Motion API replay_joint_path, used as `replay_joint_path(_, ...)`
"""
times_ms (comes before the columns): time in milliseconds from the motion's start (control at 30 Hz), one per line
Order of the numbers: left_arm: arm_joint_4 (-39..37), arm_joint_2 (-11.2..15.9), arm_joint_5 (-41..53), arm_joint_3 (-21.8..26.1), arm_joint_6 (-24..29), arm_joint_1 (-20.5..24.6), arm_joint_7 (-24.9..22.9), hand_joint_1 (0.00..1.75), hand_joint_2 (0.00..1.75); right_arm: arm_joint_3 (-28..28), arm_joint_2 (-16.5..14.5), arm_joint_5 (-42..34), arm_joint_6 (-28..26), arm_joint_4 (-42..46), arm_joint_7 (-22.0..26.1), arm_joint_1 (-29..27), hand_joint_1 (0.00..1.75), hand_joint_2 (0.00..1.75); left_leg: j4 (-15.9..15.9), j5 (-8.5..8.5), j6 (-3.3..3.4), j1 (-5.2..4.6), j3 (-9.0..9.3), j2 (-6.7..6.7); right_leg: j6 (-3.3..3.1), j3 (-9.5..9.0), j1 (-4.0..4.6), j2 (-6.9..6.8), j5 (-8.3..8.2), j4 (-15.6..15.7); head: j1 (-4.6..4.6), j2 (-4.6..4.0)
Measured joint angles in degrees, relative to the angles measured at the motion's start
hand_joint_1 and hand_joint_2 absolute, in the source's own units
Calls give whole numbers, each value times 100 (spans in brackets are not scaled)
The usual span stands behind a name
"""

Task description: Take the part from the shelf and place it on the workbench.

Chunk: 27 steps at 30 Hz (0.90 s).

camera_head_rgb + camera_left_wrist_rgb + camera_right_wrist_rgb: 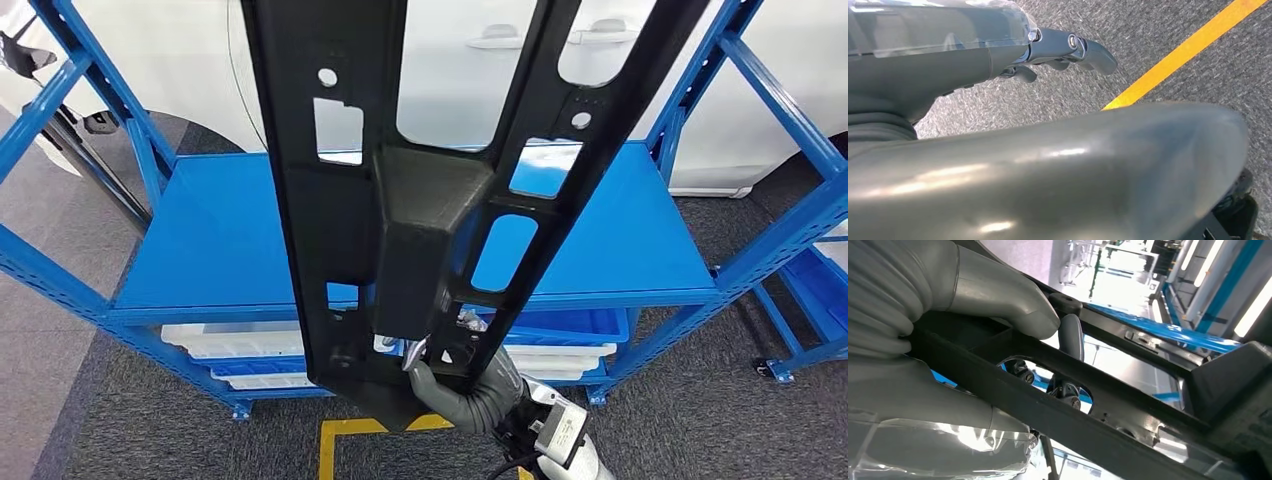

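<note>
One long black plastic frame part [440, 190], pierced by cut-outs around a boxy centre block, stands upright before the blue metal shelf [200, 240], its lower end gripped by the right hand [470, 395]. The right wrist view shows the thumb [998, 295] pressing a bar; the left hand [1058, 50], over grey carpet [1198, 85], has extended, empty fingers.

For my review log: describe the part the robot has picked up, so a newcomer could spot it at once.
In front of the blue shelf, the right hand grips a long black part by its lower end. It is a flat frame with cut-out windows and a raised block, the one black piece among blue shelving.
</note>
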<state>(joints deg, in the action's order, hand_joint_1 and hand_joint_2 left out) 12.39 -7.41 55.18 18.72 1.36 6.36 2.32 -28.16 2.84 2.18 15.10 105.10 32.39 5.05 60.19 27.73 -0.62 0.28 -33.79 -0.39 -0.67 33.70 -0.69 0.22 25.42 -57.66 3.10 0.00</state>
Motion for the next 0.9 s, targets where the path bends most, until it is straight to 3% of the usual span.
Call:
replay_joint_path(67, 0, 1, 1, -3, -5, -2, 3, 0, 175, -18, 0, -4, 2, 24, -1, -20, 175, 175, 682, 389, -45, 15, -289, 5, -33, 2, 2, -15, -7, 6, 1, 0)
replay_joint_path(133, 0, 1, 8, -11, -14, -9, 17, 0, 175, -45, 0, -8, 7, 29, -20, -84, 175, 175, 1356, 648, -72, 24, -583, 5, -40, 8, 10, -24, -6, 2, 1, 0)
replay_joint_path(167, 0, 1, 14, -19, -17, -11, 35, 0, 175, -65, 0, -8, 5, 29, -36, -135, 175, 175, 1418, 617, -75, 26, -601, 5, -40, 6, 12, -26, -6, -1, 1, 0)
replay_joint_path(200, 0, 1, 20, -26, -17, -10, 60, 0, 175, -91, 0, -6, 3, 29, -51, -190, 175, 175, 1235, 478, -68, 28, -502, 6, -39, -1, 12, -25, -5, -2, 1, 0)
replay_joint_path(267, 0, 2, 20, -33, -14, 4, 122, 0, 175, -155, 0, 9, -6, 29, -66, -296, 175, 175, 414, 103, -27, 27, -79, 6, -24, -21, 16, -21, 3, -5, 1, 0)
replay_joint_path(333, 0, 4, 8, -34, -2, 23, 187, 0, 175, -228, 0, 60, -14, 29, -64, -380, 175, 175, -173, -72, 31, 6, 208, 0, 22, -23, 32, -12, 7, -18, 0, 0)
replay_joint_path(433, 0, 8, -28, -33, 110, 27, 241, 0, 175, -347, 0, 139, -45, 29, -55, -460, 175, 175, -284, -96, 116, -4, 241, -3, 118, -15, 38, -8, 3, -23, 0, 0)
replay_joint_path(500, 0, 8, -79, -31, 193, 29, 265, 0, 175, -399, 1, 150, -73, 28, -46, -490, 175, 175, -321, -137, 187, 24, 254, 4, 174, 59, 34, -10, 151, -217, -1, 0)
replay_joint_path(600, 0, 8, -143, -27, 230, 18, 295, 0, 175, -424, 14, 139, -150, 1, -23, -527, 175, 175, -333, -161, 233, 30, 239, 12, 228, 529, 15, -13, 716, -1269, -1, 0)
replay_joint_path(633, 0, 8, -150, -26, 240, 7, 293, 0, 175, -428, 22, 123, -182, -18, -16, -551, 175, 175, -330, -161, 234, 28, 232, 14, 239, 673, 8, -14, 822, -1578, -1, 0)
replay_joint_path(667, 0, 9, -149, -26, 251, -3, 290, 0, 175, -432, 30, 100, -209, -39, -13, -578, 175, 175, -325, -160, 232, 27, 229, 13, 245, 725, 2, -15, 815, -1694, -2, 0)
replay_joint_path(700, 0, 9, -143, -25, 261, -9, 285, 0, 175, -434, 37, 76, -232, -62, -11, -604, 175, 175, -319, -157, 229, 27, 231, 9, 243, 662, -5, -16, 694, -1570, -2, 0)
replay_joint_path(800, 0, 7, -120, -25, 264, -5, 247, 0, 175, -437, 54, 22, -251, -117, -14, -631, 175, 175, -293, -130, 187, 16, 241, -4, 196, 93, -4, -20, 159, -399, -1, 0)
replay_joint_path(833, 0, 7, -117, -25, 251, -2, 234, 0, 175, -437, 62, 4, -232, -134, -16, -629, 175, 175, -283, -121, 161, 6, 236, -5, 173, -21, 7, -19, 84, -147, -1, 0)
replay_joint_path(900, 0, 7, -118, -24, 207, 3, 220, 0, 175, -437, 79, -31, -171, -176, -17, -629, 175, 175, -277, -113, 100, -9, 225, -2, 122, -55, 35, -11, 75, -41, 1, 0)
